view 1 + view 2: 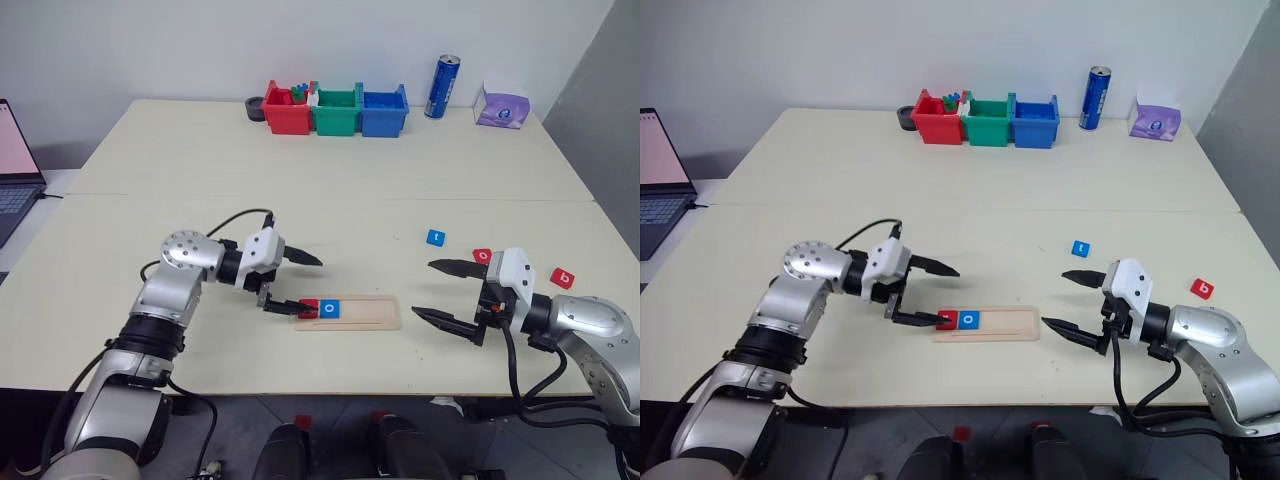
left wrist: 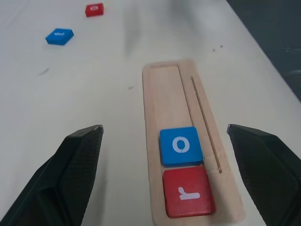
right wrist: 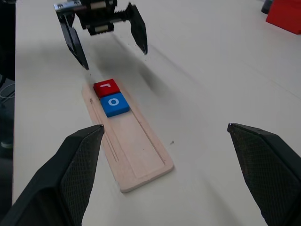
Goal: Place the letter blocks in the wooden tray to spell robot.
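Observation:
The wooden tray [image 1: 365,313] lies near the table's front edge, with a red "r" block [image 1: 308,308] and a blue "o" block [image 1: 329,308] side by side at its left end. Its other slots are bare wood [image 2: 162,92]. My left gripper [image 1: 306,286] hovers open just above the tray's left end, holding nothing. To the tray's right, my right gripper [image 1: 423,288] is open and empty. Loose on the table lie a blue "t" block [image 1: 435,237], a red "o" block [image 1: 482,256] and a red "b" block [image 1: 563,277], the last two close to my right arm.
Red [image 1: 287,110], green [image 1: 336,112] and blue [image 1: 384,112] plastic bins stand at the back of the table, with a blue can [image 1: 442,86] and a purple tissue pack [image 1: 503,104] to their right. A laptop [image 1: 15,170] sits at the far left.

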Tool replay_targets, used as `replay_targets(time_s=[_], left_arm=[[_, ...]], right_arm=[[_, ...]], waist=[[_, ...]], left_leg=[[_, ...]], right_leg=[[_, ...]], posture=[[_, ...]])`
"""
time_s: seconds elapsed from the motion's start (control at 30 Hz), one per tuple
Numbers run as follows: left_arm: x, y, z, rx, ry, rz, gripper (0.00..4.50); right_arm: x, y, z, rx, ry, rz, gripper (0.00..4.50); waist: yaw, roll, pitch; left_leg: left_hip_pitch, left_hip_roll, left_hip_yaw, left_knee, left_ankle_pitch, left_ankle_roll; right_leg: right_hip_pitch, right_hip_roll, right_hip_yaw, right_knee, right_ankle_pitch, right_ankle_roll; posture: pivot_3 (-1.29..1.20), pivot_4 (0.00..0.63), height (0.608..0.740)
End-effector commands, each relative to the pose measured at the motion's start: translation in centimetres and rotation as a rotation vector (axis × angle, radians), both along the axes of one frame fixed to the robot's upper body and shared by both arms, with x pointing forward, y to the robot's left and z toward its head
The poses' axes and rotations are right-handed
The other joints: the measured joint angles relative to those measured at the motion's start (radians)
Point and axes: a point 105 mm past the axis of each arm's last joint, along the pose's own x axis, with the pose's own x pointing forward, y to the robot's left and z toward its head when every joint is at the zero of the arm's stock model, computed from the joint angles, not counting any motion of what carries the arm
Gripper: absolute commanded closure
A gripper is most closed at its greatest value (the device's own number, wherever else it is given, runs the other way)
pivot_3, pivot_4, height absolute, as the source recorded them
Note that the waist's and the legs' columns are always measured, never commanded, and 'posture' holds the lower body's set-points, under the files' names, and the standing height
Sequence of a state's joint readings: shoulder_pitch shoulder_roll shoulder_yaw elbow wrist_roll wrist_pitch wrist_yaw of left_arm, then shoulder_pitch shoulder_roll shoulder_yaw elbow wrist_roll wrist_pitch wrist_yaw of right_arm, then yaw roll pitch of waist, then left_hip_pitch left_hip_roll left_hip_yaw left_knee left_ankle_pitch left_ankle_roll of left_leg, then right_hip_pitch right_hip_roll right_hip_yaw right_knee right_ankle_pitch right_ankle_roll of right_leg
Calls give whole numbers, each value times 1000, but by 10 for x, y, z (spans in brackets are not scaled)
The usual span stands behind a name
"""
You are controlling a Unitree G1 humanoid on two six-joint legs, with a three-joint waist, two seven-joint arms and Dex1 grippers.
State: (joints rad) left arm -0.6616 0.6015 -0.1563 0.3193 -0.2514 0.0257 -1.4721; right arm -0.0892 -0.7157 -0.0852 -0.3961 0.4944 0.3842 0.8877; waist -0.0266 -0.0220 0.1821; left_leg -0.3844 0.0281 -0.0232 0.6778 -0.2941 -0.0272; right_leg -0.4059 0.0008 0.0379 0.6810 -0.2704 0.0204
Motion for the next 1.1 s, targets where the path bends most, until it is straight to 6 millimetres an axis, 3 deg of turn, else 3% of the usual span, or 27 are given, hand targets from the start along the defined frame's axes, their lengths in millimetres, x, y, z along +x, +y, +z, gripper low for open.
replay_targets(time_s=[0.03,0.17,0.23,0.3,0.43,0.57,0.83,1.1], left_arm=[[2,-18,26,-80,-64,17,26],[-13,-54,37,-157,-75,-39,26],[-22,-68,37,-177,-68,-73,26],[-28,-78,34,-189,-53,-93,26],[-30,-93,30,-230,-22,-88,26],[-21,-113,26,-236,-39,-27,26],[-22,-142,20,-217,-46,-8,26],[-27,-143,18,-202,-39,-17,26]], right_arm=[[15,-26,7,40,-26,-168,0],[45,-93,11,19,-118,-640,0],[49,-130,9,-21,-146,-905,0],[44,-150,8,-64,-174,-1079,0],[35,-162,1,-86,-160,-1274,0],[27,-171,-26,-67,-46,-1454,0],[26,-175,-48,-21,78,-1568,0],[38,-185,-53,81,126,-1623,0]], waist=[[2,0,0],[5,0,0],[4,0,0],[4,2,-1],[-3,3,-1],[-2,3,-2],[-3,5,-3],[-5,6,-3]], left_leg=[[0,0,0,0,0,0],[-1,-1,0,1,0,0],[-1,-1,0,1,0,0],[-1,-1,0,0,0,-1],[0,0,0,-1,0,-1],[1,0,1,0,0,-1],[0,-1,2,0,0,0],[1,-1,2,0,0,0]], right_leg=[[0,0,0,0,0,0],[0,-1,1,0,0,0],[0,-1,2,0,0,0],[0,-1,3,0,0,0],[0,0,4,1,0,0],[0,0,5,2,0,0],[0,0,5,0,0,0],[0,0,5,1,0,0]], posture=[[0,150,740],[0,150,740],[0,150,740],[0,150,740],[0,150,740],[0,150,740],[0,150,740],[0,150,740]])
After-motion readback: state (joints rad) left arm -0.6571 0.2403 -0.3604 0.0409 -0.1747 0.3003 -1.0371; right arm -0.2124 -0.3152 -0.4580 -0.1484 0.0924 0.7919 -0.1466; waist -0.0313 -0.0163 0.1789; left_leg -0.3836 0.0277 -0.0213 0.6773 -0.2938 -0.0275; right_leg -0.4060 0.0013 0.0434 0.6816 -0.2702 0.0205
